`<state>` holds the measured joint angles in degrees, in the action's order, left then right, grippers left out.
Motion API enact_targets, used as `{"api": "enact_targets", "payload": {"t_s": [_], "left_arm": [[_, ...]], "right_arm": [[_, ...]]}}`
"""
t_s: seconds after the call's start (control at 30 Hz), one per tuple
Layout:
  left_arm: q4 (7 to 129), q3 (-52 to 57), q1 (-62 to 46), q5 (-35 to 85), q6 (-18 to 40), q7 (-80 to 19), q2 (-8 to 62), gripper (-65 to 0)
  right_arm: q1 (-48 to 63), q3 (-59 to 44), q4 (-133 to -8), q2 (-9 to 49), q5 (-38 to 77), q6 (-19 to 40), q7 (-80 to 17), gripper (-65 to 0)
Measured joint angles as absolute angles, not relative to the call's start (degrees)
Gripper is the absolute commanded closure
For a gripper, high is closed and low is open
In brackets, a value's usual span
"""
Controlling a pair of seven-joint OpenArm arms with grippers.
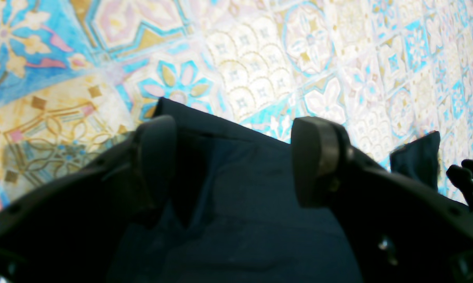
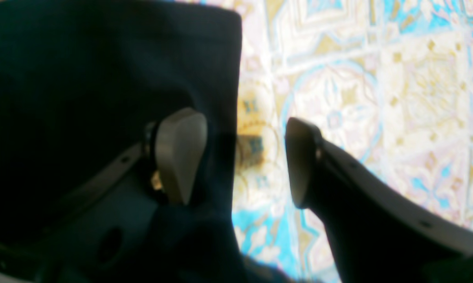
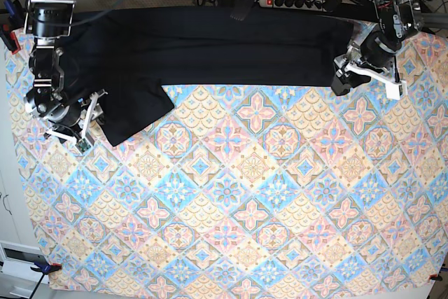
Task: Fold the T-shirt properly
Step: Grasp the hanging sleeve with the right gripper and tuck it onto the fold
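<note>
Base view, from above: a black T-shirt [image 3: 210,43] lies folded into a long band across the far edge of a counter [image 3: 231,201] covered in a blue, pink and yellow tile-pattern cloth. One flap of the shirt hangs lower at the picture's left end. The right gripper [image 3: 82,122] sits at that left end, at the flap's edge; the left gripper [image 3: 353,68] sits at the band's right end. Cables and a power strip [image 3: 294,1] lie beyond the counter's left edge. This view is too distant to show how the fingers stand.

Left wrist view, close up: the left gripper's [image 1: 236,157] fingers are wide apart above the dark cloth, nothing between them. The shirt's [image 1: 240,220] edge crosses just past the fingertips, with a corner sticking up. A small raised bit of dark cloth shows at the right.

Right wrist view, blurred: the right gripper's [image 2: 244,157] fingers are apart and clamp nothing. One pale finger [image 2: 179,153] is over the shirt [image 2: 83,78], the other over bare patterned cloth, the shirt's straight edge running between them
</note>
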<state>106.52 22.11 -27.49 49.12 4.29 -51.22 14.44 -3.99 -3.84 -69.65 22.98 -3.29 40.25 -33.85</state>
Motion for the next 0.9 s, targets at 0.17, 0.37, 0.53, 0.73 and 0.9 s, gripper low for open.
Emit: {"api": "enact_targets", "payload": {"t_s": [0.17,0.37,0.53,0.73,0.9], "left_arm": [[106.52,22.11,-27.49,49.34,4.32,-51.24,14.31,-45.1],[106.52,22.11,-27.44,49.34,4.32,-51.24,14.31,-45.1],[106.52,22.11,-27.31,49.34,4.32,-51.22,14.28,-45.1],[106.52,22.11,-27.31,49.32,4.34,-51.22,14.31,-45.1],[106.52,22.11,-27.16,49.28,4.32,-51.24,14.28,-45.1]], "right_arm": [[-5.61,-3.86,-63.35,22.96,-3.44,40.25,-31.42,-35.1],[-8.78,-3.86,-56.07,22.92,-3.18,40.23,-28.93,-35.2],[-9.85,-4.08,-50.98,23.24,-1.48,40.27,-25.23,-35.2],[-10.46,-3.2,-49.95,23.07,-1.45,40.16,-25.04,-34.9],[-10.44,0.25,-50.59,23.16,-1.28,39.35,-24.95,-30.4]]}}
